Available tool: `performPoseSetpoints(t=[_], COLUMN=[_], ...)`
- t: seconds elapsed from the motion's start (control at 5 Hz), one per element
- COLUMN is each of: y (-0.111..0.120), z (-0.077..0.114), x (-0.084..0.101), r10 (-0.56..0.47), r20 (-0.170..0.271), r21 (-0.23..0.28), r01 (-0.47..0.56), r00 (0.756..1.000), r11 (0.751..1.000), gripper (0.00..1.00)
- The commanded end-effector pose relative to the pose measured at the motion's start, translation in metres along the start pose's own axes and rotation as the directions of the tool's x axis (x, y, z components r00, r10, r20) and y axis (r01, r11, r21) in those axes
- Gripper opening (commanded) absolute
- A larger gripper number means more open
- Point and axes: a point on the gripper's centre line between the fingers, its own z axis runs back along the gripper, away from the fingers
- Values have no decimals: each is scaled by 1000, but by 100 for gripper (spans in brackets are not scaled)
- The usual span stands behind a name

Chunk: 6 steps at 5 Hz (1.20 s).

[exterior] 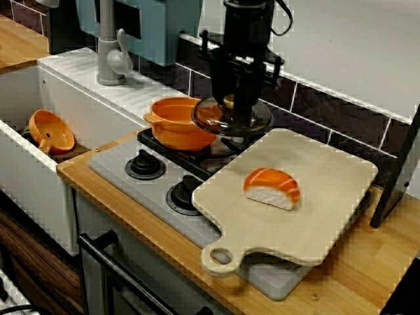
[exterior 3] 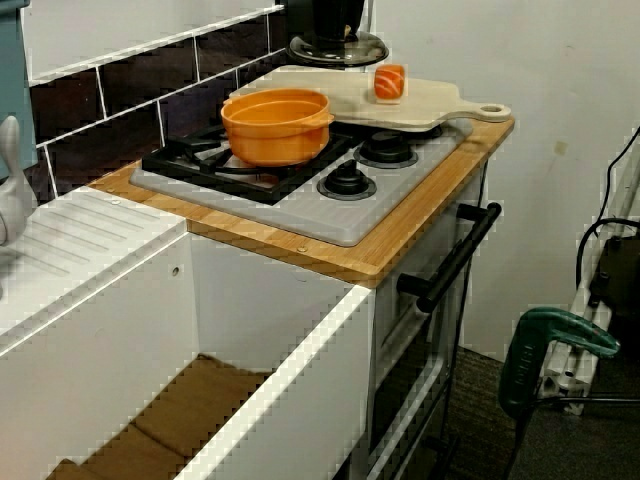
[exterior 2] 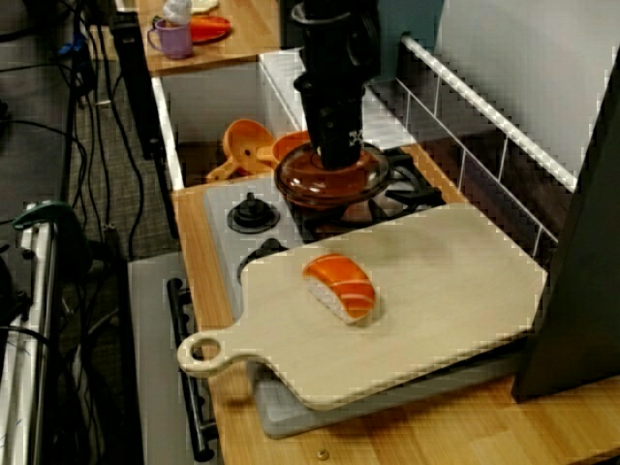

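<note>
Here the gripper [exterior: 237, 108] pinches the knob of the brown glass lid [exterior: 207, 117], held over the stove [exterior: 118, 167] just beside the orange pot [exterior: 176, 128]; salmon nigiri [exterior: 272, 188] lies on the cutting board [exterior: 328, 197]

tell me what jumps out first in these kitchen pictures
The orange-and-white salmon sushi piece lies alone in the middle of the pale wooden cutting board, which covers one end of the grey hob. Just behind it, the black gripper clasps a round smoky-brown glass lid, beside the round orange pot on a rear burner.
</note>
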Motion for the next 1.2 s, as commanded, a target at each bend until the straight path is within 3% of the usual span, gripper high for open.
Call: performPoseSetpoints(t=[0.0, 0.2, 0.4, 0.6, 1.0], y=[-19, -25, -34, -41, -50], z=[-1, -7, -10, -7, -16], x=[28, 35, 39, 36, 35], r10=[31, 33, 28, 15, -6], r20=[69, 71, 35, 43, 8], r21=[-8, 0, -30, -29, -40], r01=[-31, -33, -27, -14, 6], r00=[997, 997, 999, 999, 1000], r11=[1000, 999, 999, 999, 999], gripper=[0, 0, 0, 0, 0])
